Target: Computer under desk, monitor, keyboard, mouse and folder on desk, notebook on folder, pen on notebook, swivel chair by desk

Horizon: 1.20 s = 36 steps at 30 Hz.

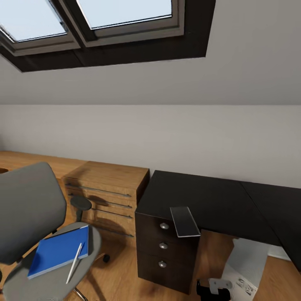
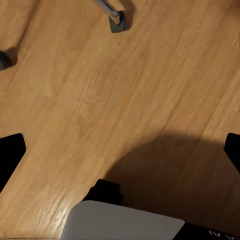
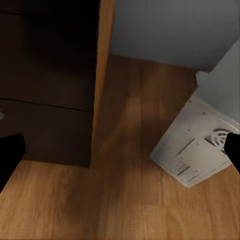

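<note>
An attic bedroom is shown. The folder [image 1: 58,251] lies on the swivel chair [image 1: 29,209], toward the left arm. Both grippers' fingers are spread apart, empty.

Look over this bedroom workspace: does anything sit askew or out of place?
Yes. The notebook lies at the desk's front edge, overhanging the drawer unit. The blue folder and pen lie on the swivel chair's seat, the pen angled across the folder's edge. The computer looks tilted on the floor under the desk.
</note>
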{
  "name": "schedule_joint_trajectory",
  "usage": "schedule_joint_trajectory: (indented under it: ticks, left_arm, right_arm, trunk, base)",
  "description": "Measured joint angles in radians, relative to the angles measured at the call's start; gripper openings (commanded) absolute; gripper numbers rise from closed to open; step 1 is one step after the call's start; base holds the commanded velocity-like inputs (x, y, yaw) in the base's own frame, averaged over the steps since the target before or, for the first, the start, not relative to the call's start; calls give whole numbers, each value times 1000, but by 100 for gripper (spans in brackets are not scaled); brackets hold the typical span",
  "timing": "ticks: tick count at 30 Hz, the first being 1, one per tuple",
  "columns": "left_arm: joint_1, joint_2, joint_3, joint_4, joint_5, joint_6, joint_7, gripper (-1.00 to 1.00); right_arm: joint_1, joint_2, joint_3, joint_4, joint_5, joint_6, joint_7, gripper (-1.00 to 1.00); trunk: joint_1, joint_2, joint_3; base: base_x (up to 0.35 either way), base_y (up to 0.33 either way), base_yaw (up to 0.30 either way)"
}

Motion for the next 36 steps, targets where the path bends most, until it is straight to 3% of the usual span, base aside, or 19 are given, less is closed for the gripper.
schedule_joint_trajectory:
  ticks: [36]
  left_arm:
    - [0,-2,-1,0,0,0,0,100]
  right_arm:
    - [8,5,1,3,2,-1,1,100]
  trunk:
    - [0,0,-15]
  base:
    - [0,0,261]
